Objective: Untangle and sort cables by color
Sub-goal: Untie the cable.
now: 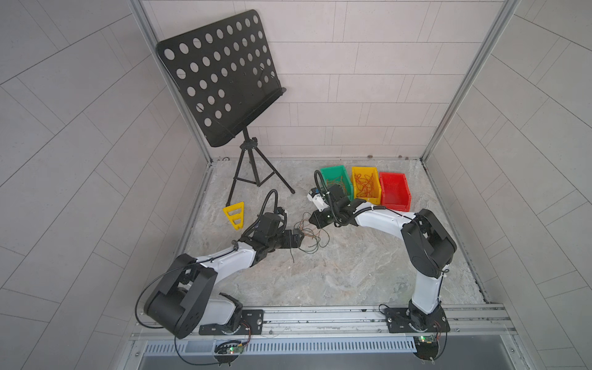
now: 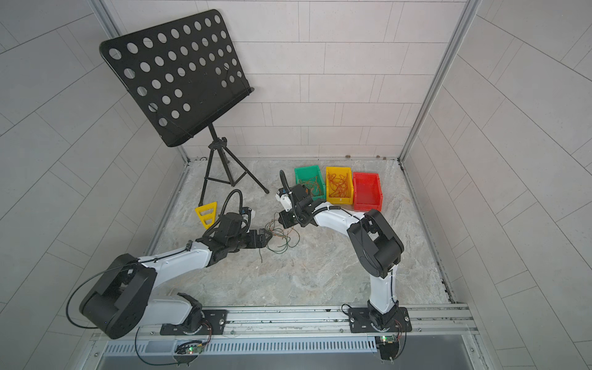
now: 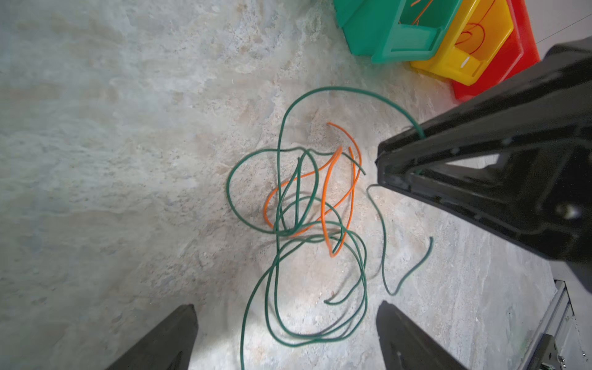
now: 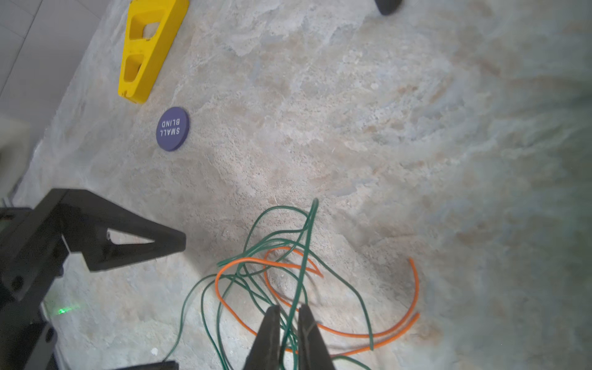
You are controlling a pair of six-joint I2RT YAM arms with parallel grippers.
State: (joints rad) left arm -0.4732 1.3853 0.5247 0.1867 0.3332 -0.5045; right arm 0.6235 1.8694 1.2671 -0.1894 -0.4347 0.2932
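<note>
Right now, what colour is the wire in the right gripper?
Green. The thin green wire in the right gripper shows best in the right wrist view.

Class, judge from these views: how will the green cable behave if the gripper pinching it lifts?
Probably floppy: the green cable lies in loose curling loops, so it should droop from the right gripper. Likely light, being thin. It crosses the orange cables, so it may drag them along.

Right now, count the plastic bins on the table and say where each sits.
3, in a row at the far edge of the table: the green bin toward the table's middle, the yellow bin next, the red bin nearest the side wall. None looks hidden.
</note>
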